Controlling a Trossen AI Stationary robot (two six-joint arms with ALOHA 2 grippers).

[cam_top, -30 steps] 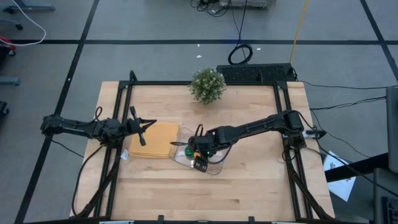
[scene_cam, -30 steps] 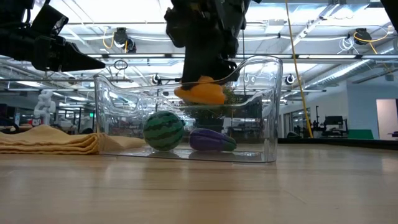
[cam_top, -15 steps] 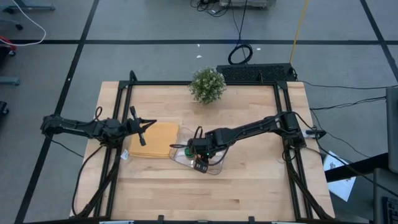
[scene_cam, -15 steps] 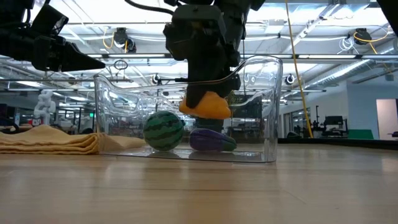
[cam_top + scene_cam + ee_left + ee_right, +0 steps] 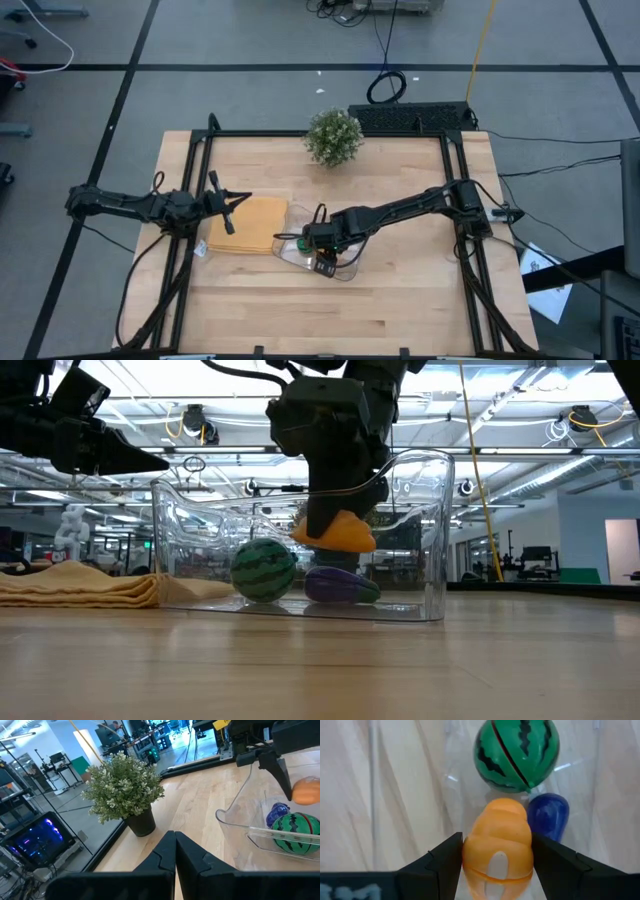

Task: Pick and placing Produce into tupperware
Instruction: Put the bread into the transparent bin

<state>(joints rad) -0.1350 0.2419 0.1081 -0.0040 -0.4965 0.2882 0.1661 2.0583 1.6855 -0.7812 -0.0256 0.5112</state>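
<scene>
While my R arm reaches in from 3 o'clock across the table (image 5: 400, 290), the biggest item near it is the tupperware (image 5: 432, 510), clear, sitting just below table centre in the high view, its L end touching the folded tan mat (image 5: 252, 224) at 9 o'clock of it. Potted plant (image 5: 333, 137) stands well apart at 12 o'clock, near the far table edge.

My right gripper (image 5: 496, 870) is down inside the tupperware, fingers (image 5: 445, 857) clamped on both sides of the orange piece (image 5: 337, 532). Low view: orange piece hangs above the container floor, not touching it, roughly over the purple piece (image 5: 341, 585), at approx 1 o'clock of the green round piece (image 5: 264, 569).

Green piece is watermelon-striped and rests on the container floor, L of the purple one. Purple piece lies on its side on the floor just beside the green; can't tell if they touch. R wrist cam: green directly ahead of the orange, purple just beside the orange on one side.

My left gripper (image 5: 175, 851) is clenched with nothing in it, parked above the mat's L edge at 9 o'clock of the tupperware, well apart from the produce. L wrist cam looks past its closed fingers twd the plant and the container end.
</scene>
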